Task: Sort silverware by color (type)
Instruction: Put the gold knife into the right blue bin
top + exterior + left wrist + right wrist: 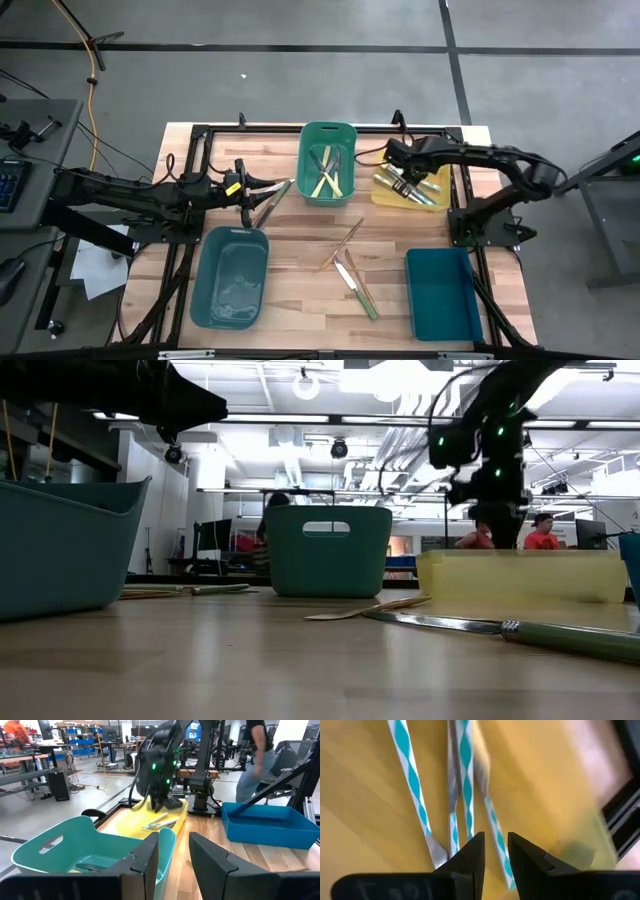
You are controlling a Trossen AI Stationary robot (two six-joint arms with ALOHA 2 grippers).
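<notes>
Sorting here turns on clean drops, and the loose silverware (352, 268) lies near the middle of the table, between the near-left teal bin (230, 277) and the near-right blue bin (441, 293): a green-handled knife (560, 634) and some pale pieces. Farther off on the left, the left gripper (282, 188) hovers beside the green bin (328, 163), its fingers parted with nothing between them. Farthest, on the right, the right gripper (491, 851) sits low over the yellow bin (412, 190), fingers slightly spread above teal-striped utensils (462, 780) lying on the bin floor; nothing looks pinched. To do this well, the right arm should likely lift straight up so its fingertips do not drag those pieces out, then go to the loose pile.
</notes>
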